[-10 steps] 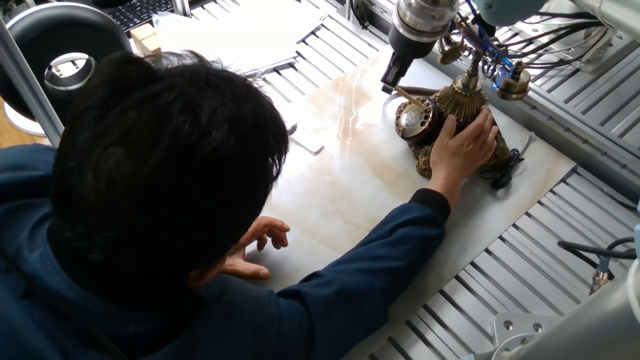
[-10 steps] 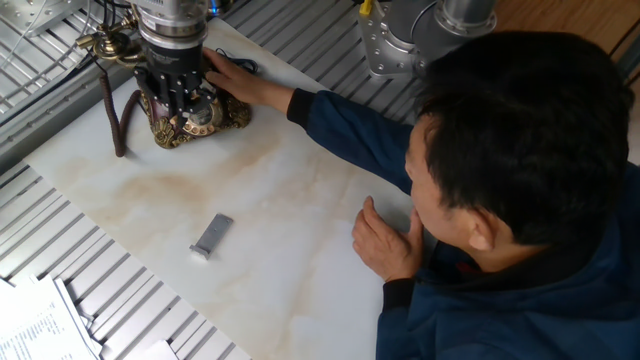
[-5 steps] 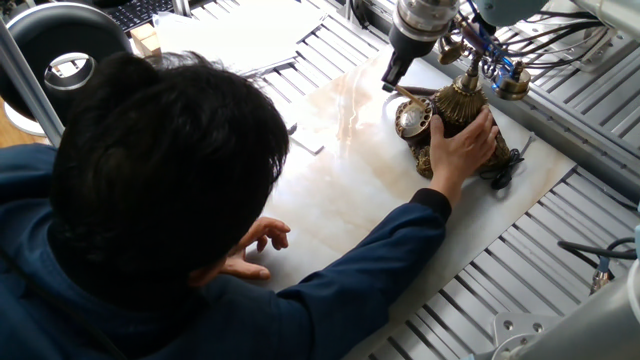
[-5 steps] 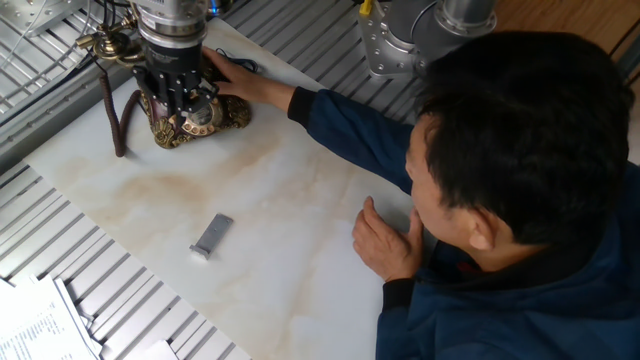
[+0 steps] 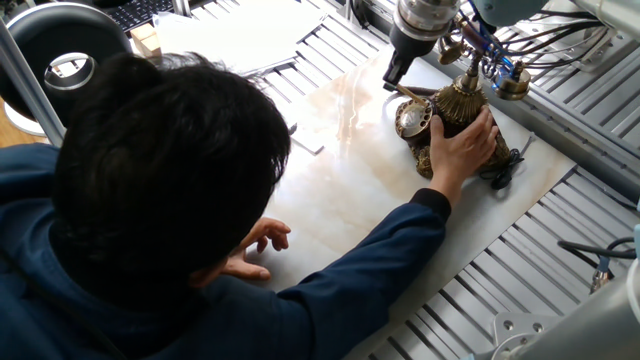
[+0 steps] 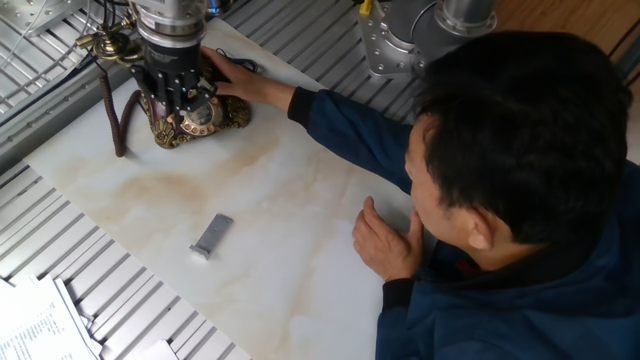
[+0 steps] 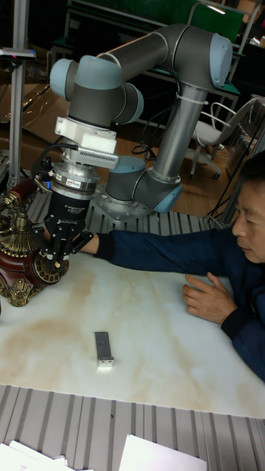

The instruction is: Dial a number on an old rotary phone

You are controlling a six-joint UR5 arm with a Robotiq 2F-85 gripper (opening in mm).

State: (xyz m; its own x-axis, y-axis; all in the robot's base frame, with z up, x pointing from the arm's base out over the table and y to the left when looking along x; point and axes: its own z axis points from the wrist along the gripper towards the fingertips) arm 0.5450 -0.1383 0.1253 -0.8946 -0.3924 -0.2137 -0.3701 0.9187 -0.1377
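Note:
The old rotary phone (image 5: 447, 122) stands at the far end of the marble table top, bronze-brown with an embossed base. Its coppery dial (image 5: 411, 118) faces up and toward the open table. In the other fixed view the phone (image 6: 232, 116) is mostly hidden behind my gripper (image 6: 192, 103). My gripper (image 7: 54, 259) hangs straight down over the dial (image 7: 47, 269), fingertips together and touching or just above its rim. The fingers look shut on a thin wooden stick. From the first fixed view, my gripper (image 5: 391, 84) sits at the dial's far edge. The handset (image 6: 103, 45) rests on top, and a dark cord (image 6: 116, 120) hangs down.
A person leans over the table. One hand (image 5: 464, 138) steadies the phone's base beside my gripper; the other hand (image 6: 388, 240) lies flat on the marble. A small grey metal block (image 6: 212, 235) lies mid-table. A black round device (image 5: 62, 45) and papers (image 5: 240, 30) sit off the marble.

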